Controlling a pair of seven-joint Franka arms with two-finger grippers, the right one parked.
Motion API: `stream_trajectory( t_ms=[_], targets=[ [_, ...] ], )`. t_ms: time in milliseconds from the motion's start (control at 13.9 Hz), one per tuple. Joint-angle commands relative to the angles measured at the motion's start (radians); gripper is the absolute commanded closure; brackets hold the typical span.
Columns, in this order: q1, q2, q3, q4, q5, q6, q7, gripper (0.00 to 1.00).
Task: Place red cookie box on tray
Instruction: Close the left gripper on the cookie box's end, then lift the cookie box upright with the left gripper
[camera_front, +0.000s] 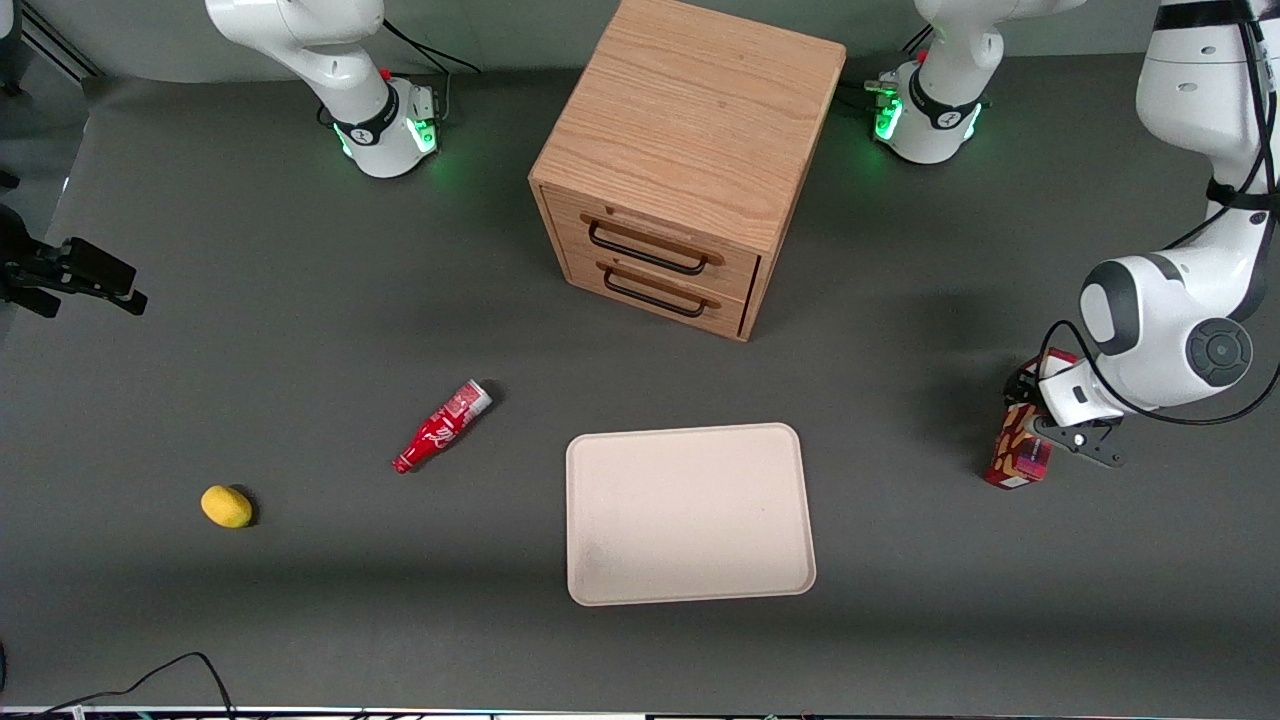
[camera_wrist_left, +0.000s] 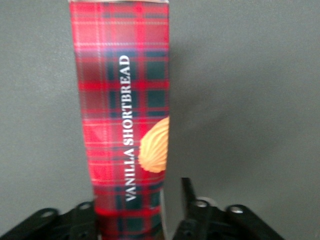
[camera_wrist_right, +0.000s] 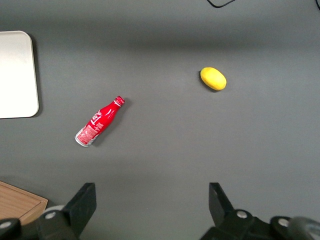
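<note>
Red cookie box (camera_front: 1018, 452): lies on the grey table (camera_front: 300, 330) toward the working arm's end, well apart from the tray, and partly covered by the left arm's wrist.
Long axis: in the front view it runs roughly toward and away from the camera, slightly slanted, with one short end nearer the camera and the other hidden under the wrist.
Box face: in the left wrist view the red cookie box (camera_wrist_left: 125, 120) shows red and dark plaid, the words "VANILLA SHORTBREAD" printed along its length, and a tan cookie picture at one long edge; the lettering follows the long axis, which runs straight out from the gripper.
Gripper (camera_front: 1040, 425): down at the box, over the end farther from the front camera.
Jaws: spread apart; in the left wrist view the gripper (camera_wrist_left: 145, 220) straddles the box's near end, one finger close against one side, the other finger (camera_wrist_left: 189, 197) standing off the carton with a strip of table showing between.
Tray (camera_front: 690, 515): cream, flat and bare, nearer the front camera than the drawer cabinet.
Wooden cabinet (camera_front: 690, 160): two drawers with dark handles, facing the front camera.
Red bottle (camera_front: 442, 425): lying on its side, toward the parked arm's end.
Yellow lemon (camera_front: 227, 506): farther toward that end, apart from the bottle.
</note>
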Motion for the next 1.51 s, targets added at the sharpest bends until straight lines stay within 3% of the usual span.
stream_trajectory(
  t_ms=[0,432,864,1152,1440],
  targets=[
    [-0.002,-0.006,0.004,-0.003,-0.015,0.007,0.017,1.0],
    [-0.002,-0.026,0.004,0.036,-0.015,-0.048,0.023,1.0],
    [0.0,-0.102,0.01,0.298,-0.025,-0.456,-0.018,1.0],
    [-0.008,-0.144,-0.018,0.517,-0.022,-0.736,-0.191,1.0],
    [-0.01,-0.144,-0.191,0.694,-0.011,-0.924,-0.539,1.0]
  ],
)
